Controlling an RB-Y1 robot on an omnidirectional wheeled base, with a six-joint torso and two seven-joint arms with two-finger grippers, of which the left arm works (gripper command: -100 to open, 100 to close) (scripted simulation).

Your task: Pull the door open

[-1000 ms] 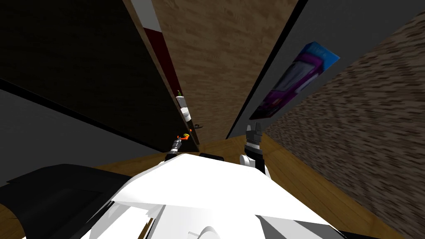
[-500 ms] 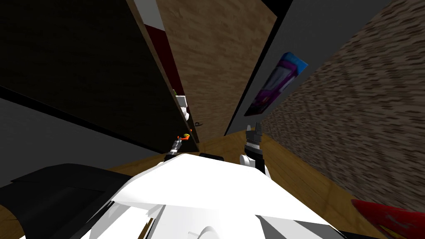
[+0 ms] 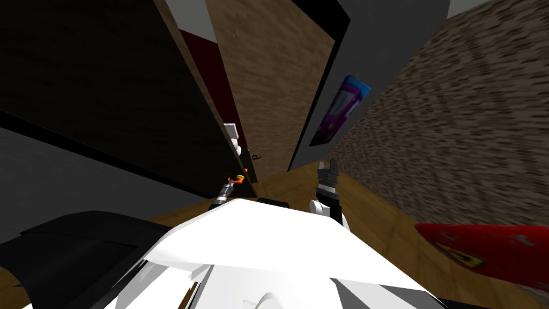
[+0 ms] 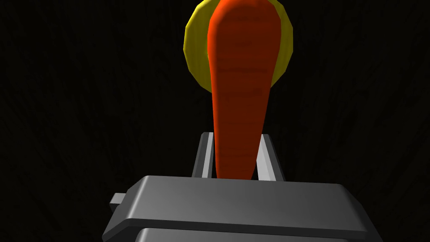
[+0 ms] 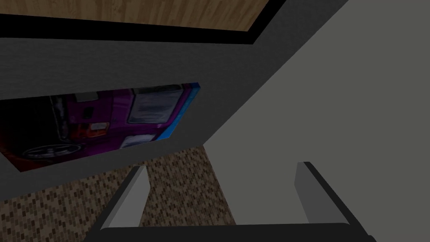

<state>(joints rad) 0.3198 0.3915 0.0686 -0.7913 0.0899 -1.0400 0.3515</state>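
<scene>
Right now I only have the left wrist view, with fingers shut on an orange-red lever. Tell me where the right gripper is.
Observer: In the head view the right gripper is held up well to the right of the dark door, touching nothing.
Operator: Give me its state.
Observer: Its fingers stand open and empty, facing a grey wall with a purple car picture.
Operator: Place my left gripper on the door.
Observer: The left gripper holds the lever handle close to the door's wooden edge.
</scene>
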